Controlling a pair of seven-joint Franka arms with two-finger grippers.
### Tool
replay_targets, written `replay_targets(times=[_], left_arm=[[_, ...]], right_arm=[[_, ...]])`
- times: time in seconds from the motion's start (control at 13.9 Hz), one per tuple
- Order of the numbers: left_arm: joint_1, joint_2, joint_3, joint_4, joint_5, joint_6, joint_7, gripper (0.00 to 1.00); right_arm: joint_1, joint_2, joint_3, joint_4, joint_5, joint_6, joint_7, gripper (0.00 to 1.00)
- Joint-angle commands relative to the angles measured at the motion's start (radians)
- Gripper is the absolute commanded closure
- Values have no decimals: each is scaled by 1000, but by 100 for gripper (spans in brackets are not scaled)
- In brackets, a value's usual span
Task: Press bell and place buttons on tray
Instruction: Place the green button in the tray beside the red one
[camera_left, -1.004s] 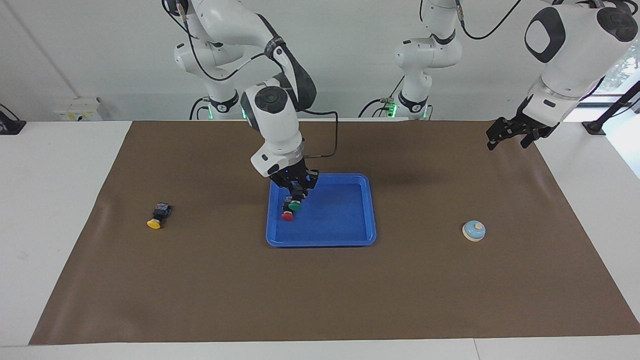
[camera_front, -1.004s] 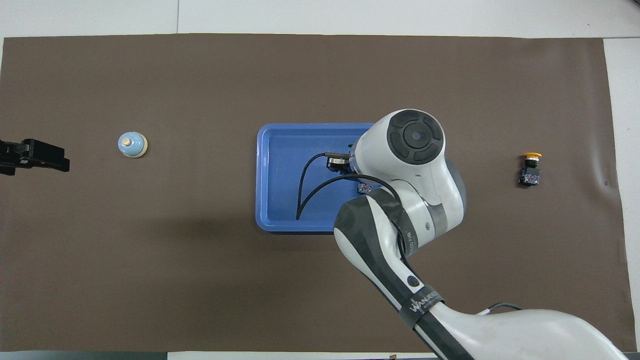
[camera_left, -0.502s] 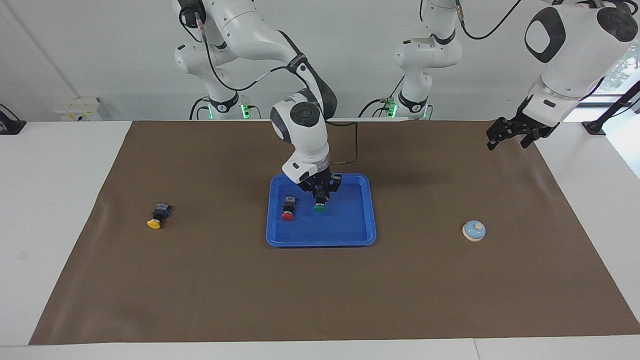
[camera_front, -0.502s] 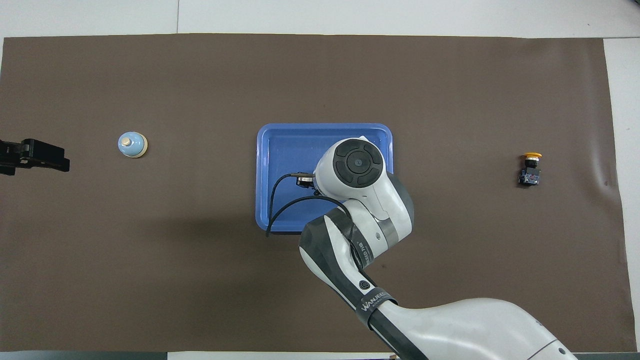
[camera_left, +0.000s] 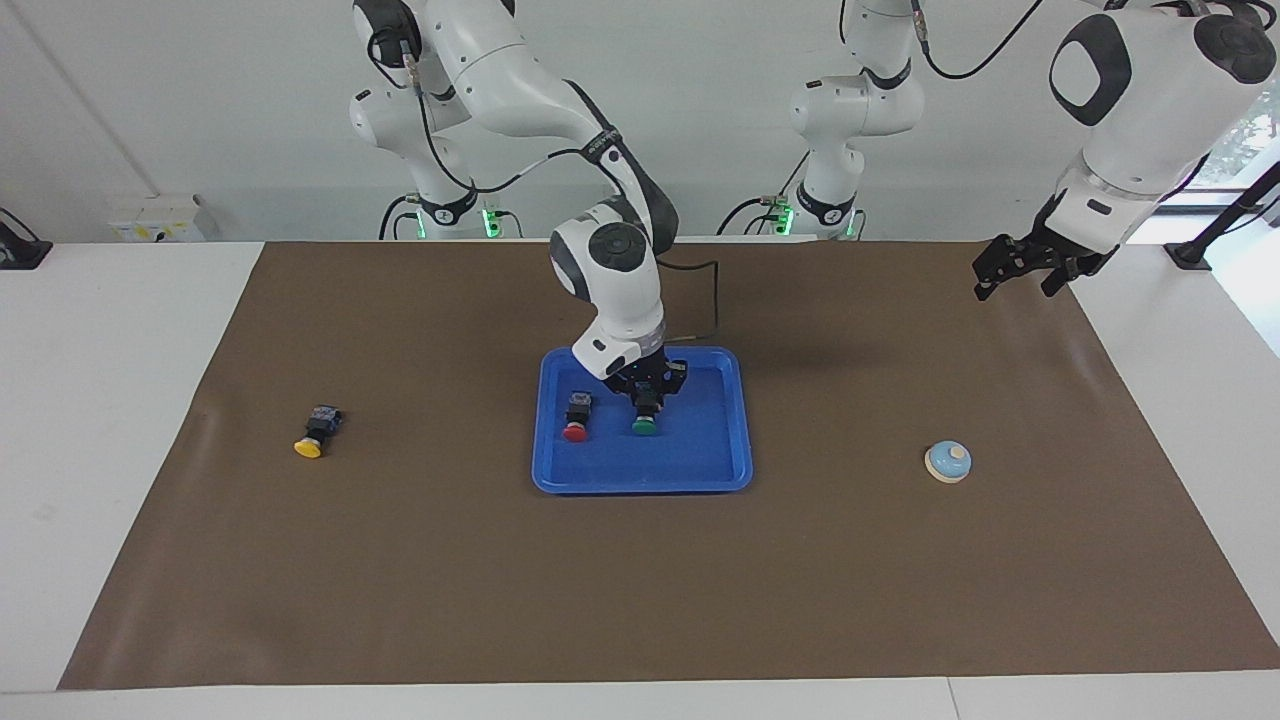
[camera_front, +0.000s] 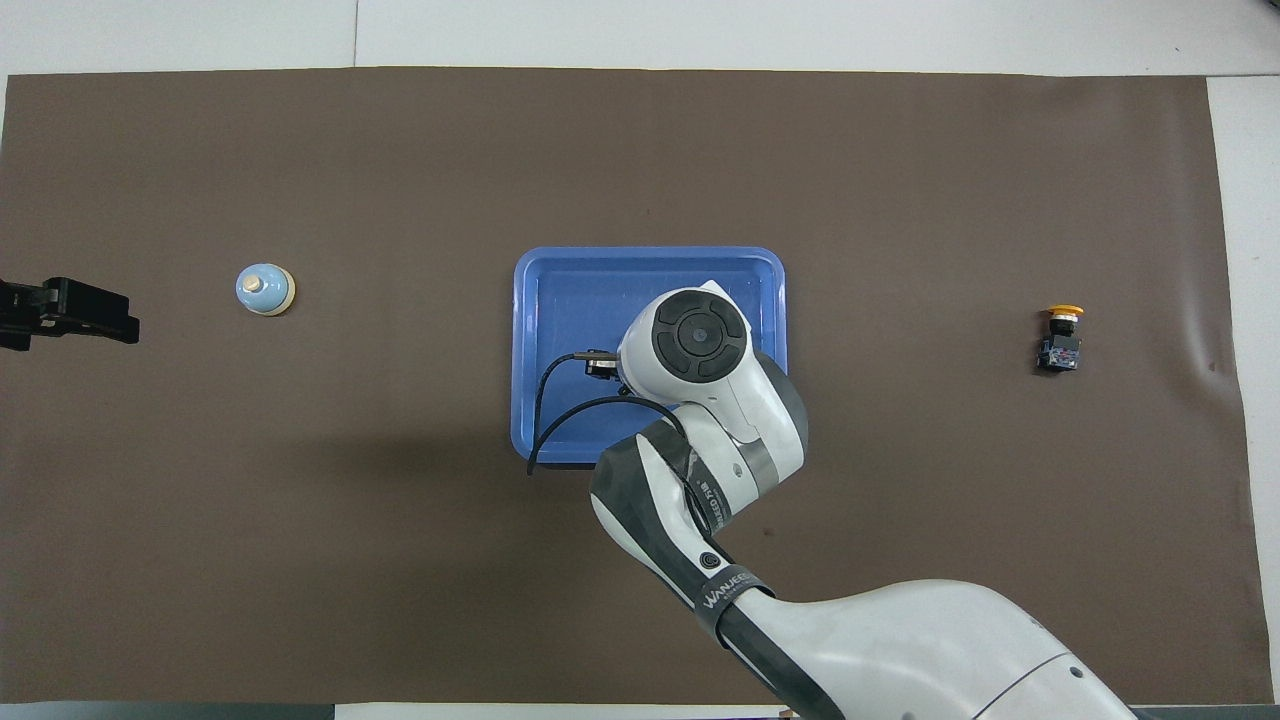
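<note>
While I hold my right gripper (camera_left: 647, 397) low in the tray (camera_left: 700, 475), its jaws look clamped on the black body of the green button (camera_left: 645, 424), whose cap sits just under them, touching or nearly touching the tray floor. Beside those jaws, toward the right arm's end, the red button (camera_left: 576, 420) lies in the tray. Well apart lie the yellow button (camera_left: 316, 434) and the bell (camera_left: 948, 461). My left gripper (camera_left: 1020, 270) waits raised, jaws apart.
</note>
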Motion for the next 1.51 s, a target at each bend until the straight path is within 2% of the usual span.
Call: replay_targets(times=[0.0, 0.22, 0.29, 0.43, 0.57, 0.65, 0.72, 0.79, 0.93, 1.15, 1.43], left_arm=[[1, -22, 0, -20, 12, 0, 5, 0], [1, -22, 0, -19, 12, 0, 5, 0], [1, -22, 0, -19, 12, 0, 5, 0], [1, -22, 2, -20, 12, 0, 5, 0], [1, -22, 2, -19, 12, 0, 5, 0], [1, -22, 0, -20, 12, 0, 5, 0], [1, -22, 2, -19, 12, 0, 5, 0], [1, -22, 0, -20, 12, 0, 5, 0], [1, -22, 0, -20, 12, 0, 5, 0], [1, -22, 0, -20, 12, 0, 5, 0], [1, -22, 0, -20, 12, 0, 5, 0]], right_arm=[[-27, -4, -3, -21, 9, 23, -12, 100], [-27, -5, -3, -26, 9, 35, -7, 100], [-28, -7, -3, -45, 8, 62, -6, 94], [-30, -10, -3, -61, 9, 78, -6, 59], [-31, -10, -3, -59, 9, 76, -3, 45], [-33, -10, -3, -55, 9, 69, 0, 30], [-33, -10, -3, -50, 9, 66, 2, 7], [-33, -10, -3, -46, 11, 64, 5, 0], [-45, -33, -12, -36, 14, 34, 3, 0], [-129, -98, -12, 39, 12, -124, 2, 0], [-260, -195, -12, 39, 3, -241, -56, 0]])
